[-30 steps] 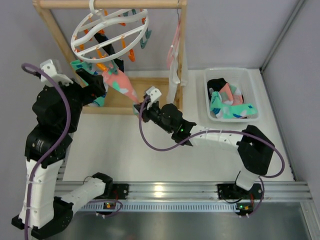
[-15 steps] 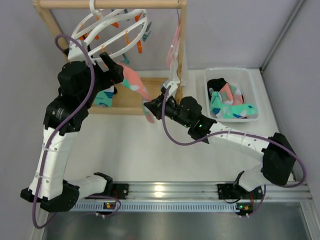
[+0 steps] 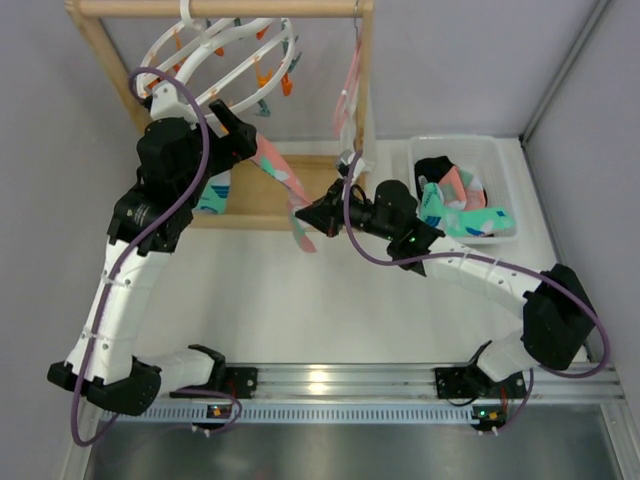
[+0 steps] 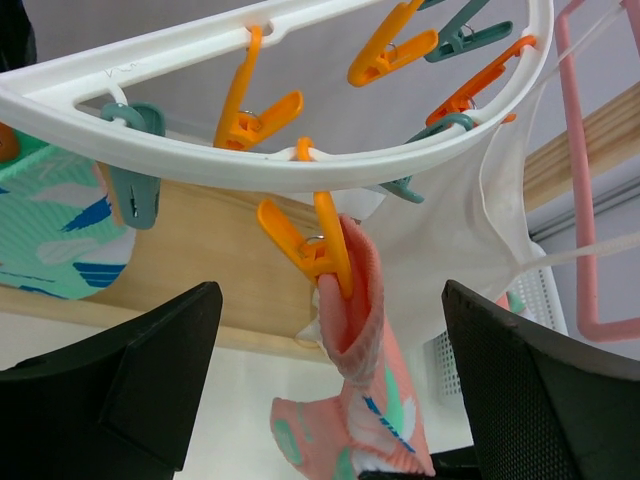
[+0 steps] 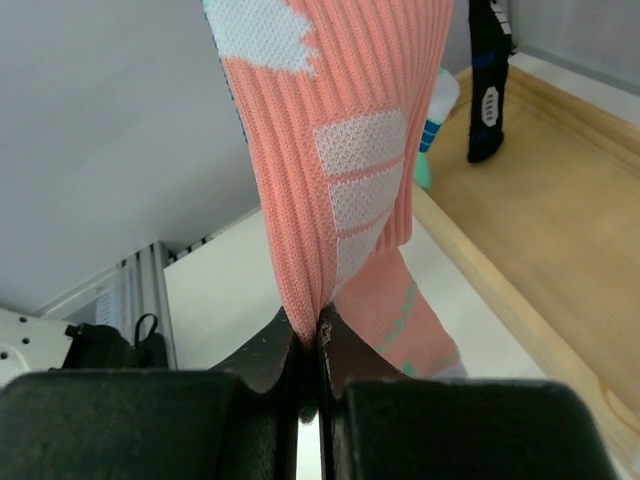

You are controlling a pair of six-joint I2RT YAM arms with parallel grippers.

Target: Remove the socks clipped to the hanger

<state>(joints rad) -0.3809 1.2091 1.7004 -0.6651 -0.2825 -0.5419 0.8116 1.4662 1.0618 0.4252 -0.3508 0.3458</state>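
The white ring hanger (image 3: 215, 62) hangs tilted from the rack's top bar, with orange and teal clips. A salmon-pink sock (image 3: 283, 180) is stretched from one orange clip (image 4: 322, 245) down to my right gripper (image 3: 314, 216). The clip pinches the sock's cuff (image 4: 352, 300). My left gripper (image 4: 330, 292) is open, its fingers either side of that clip and cuff, touching neither. My right gripper (image 5: 310, 326) is shut on the sock's lower end (image 5: 330, 150). A mint-teal sock (image 4: 50, 240) hangs to the left, and a black sock (image 5: 487, 80) hangs further back.
The wooden rack (image 3: 364, 100) stands on a wooden base (image 3: 270, 192) at the back left. A pink hanger with white cloth (image 3: 348, 100) hangs at its right post. A white bin (image 3: 510, 175) at the right holds several loose socks.
My left arm has swung right to the hanger, which now tilts up. My right gripper has pulled the pink sock's end to the right, drawing it taut.
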